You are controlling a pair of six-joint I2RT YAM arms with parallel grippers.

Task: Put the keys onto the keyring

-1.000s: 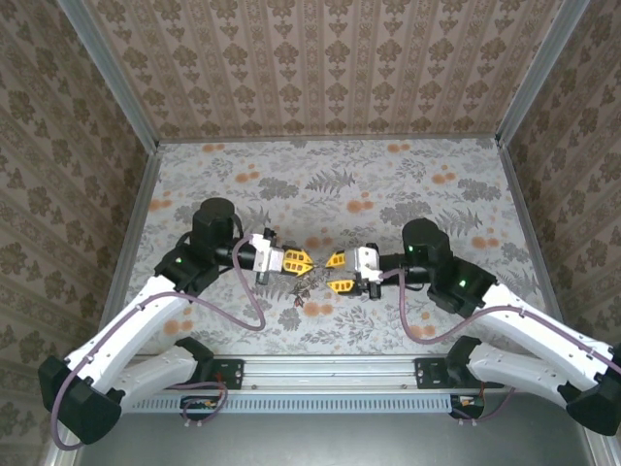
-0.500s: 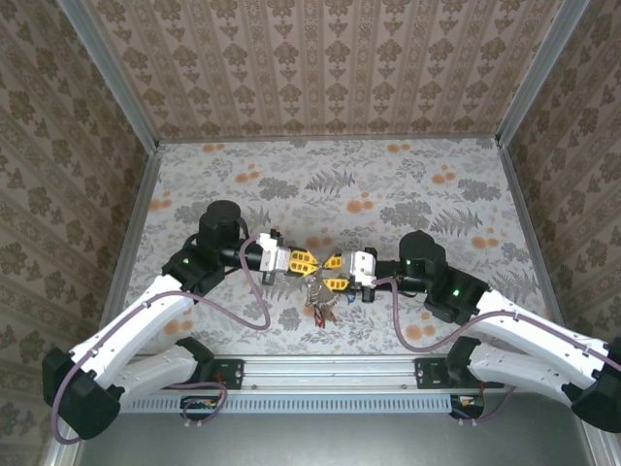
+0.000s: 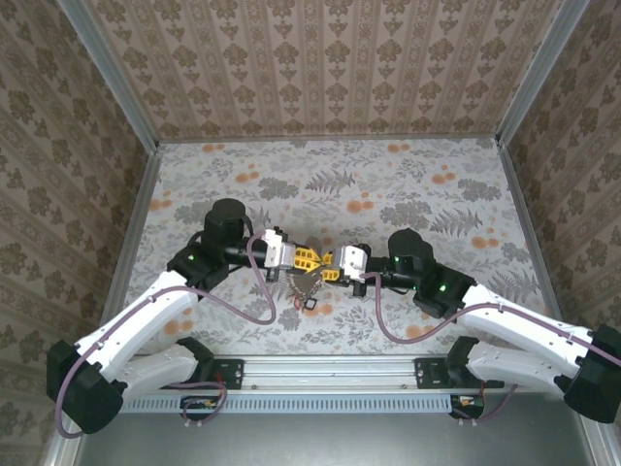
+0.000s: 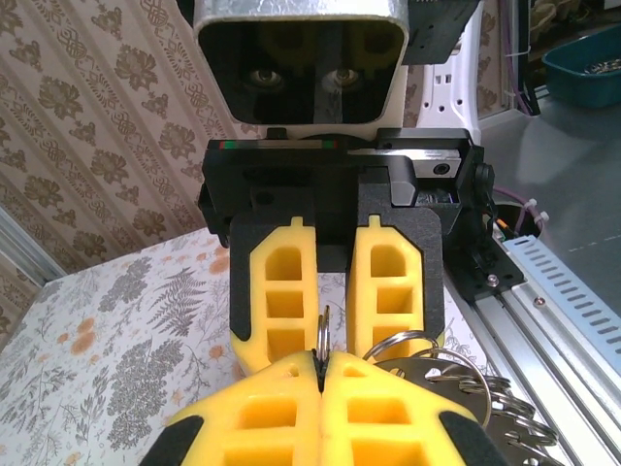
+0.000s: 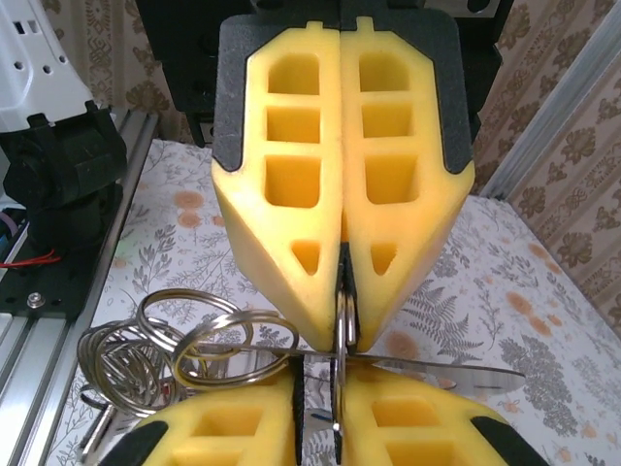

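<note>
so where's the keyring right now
In the left wrist view the keyring is pinched edge-on in the left gripper, tip to tip with the right gripper, mid-table.

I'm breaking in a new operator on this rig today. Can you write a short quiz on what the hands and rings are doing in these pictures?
1. True or false: the left hand is shut on a thin ring that stands edge-on between its fingertips.
2. How do the left hand and the right hand stand over the table? A: far apart, at opposite edges. B: tip to tip, near the middle. C: both parked on the rail.
3. Fill in: the loose rings bunched beside the hands are made of ___.

Key: 1 true; 2 B; 3 metal.
</note>
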